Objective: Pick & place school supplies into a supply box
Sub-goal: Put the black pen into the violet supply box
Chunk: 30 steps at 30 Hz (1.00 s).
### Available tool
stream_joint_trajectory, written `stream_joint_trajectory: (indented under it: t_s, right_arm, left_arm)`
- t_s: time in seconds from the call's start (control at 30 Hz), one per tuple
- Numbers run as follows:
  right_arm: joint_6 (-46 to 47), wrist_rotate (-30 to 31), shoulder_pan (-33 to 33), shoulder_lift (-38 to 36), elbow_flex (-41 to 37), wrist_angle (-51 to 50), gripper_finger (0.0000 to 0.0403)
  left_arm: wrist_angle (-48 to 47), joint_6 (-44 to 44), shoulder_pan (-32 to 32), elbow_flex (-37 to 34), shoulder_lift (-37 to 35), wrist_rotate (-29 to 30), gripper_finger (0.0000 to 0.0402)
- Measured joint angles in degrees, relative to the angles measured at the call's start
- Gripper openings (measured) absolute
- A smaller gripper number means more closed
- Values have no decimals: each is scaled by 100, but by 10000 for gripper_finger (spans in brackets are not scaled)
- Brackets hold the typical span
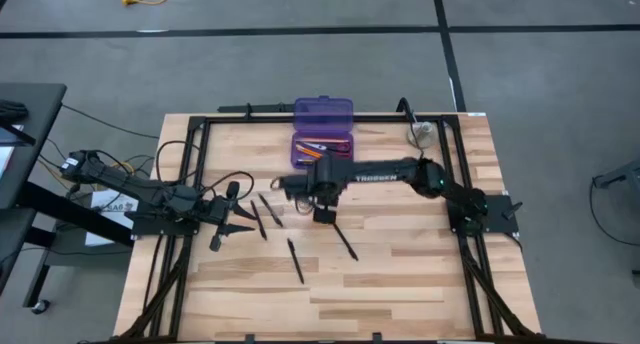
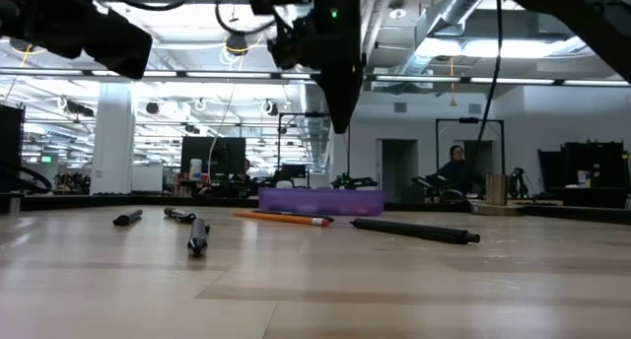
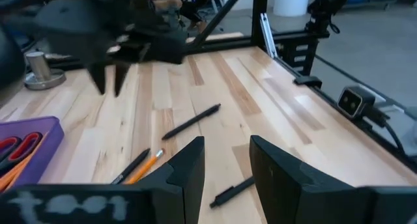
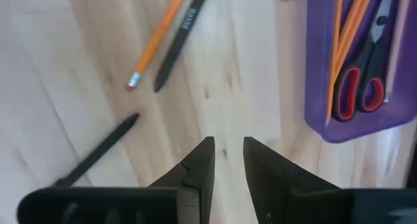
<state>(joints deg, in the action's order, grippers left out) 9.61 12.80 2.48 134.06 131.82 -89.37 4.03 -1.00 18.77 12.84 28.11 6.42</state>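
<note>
Low view, foreground: a short black pen (image 2: 197, 235) lies nearest the camera, pointing toward it.
Next row: long black pen (image 2: 414, 231) and orange pencil (image 2: 281, 218), both lying crosswise.
Right gripper (image 4: 225, 160): hangs above bare wood beside the supply box (image 1: 322, 136); jaws parted a slit, holding nothing.
Key relation: the pencil and a pen lie side by side just ahead of these fingers, long axes slanting away; the right arm appears nearer.
Left gripper (image 3: 227, 167): raised at the table's left side, part open, empty.
Far: box open, red-handled scissors (image 4: 362, 74) and pencils inside.
</note>
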Motion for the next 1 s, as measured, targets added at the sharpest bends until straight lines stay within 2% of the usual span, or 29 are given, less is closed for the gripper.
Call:
stream_joint_trajectory:
  t_s: [0.13,0.27,0.37,0.47,0.6,0.73,0.83,0.9,1.0]
  right_arm:
    - [468,196,441,-10,-1,-67,75]
    - [796,276,824,-325,-241,127,75]
    - [1178,681,1074,-675,-699,365,75]
    - [1686,1198,1310,-1200,-1524,862,75]
    - [2348,1384,1613,-2168,-3216,2239,75]
    - [2878,1500,1873,-3090,-5306,4637,75]
    - [3324,1821,2010,-3524,-6638,6381,75]
    - [3755,1869,2032,-3611,-7216,7177,75]
    - [4469,1864,2027,-3626,-7585,7699,76]
  left_arm:
    - [-225,-12,-3,1,-2,-11,112]
    - [-548,-8,-3,54,1,-9,112]
    - [-619,2,-5,57,1,-67,112]
    - [-676,61,-5,57,1,-195,112]
    - [-733,116,-46,61,1,-264,112]
    - [-721,123,-147,61,1,-258,112]
    - [-719,122,-203,61,1,-212,112]
    - [-715,120,-227,61,1,-208,112]
    - [-714,112,-239,61,1,-210,112]
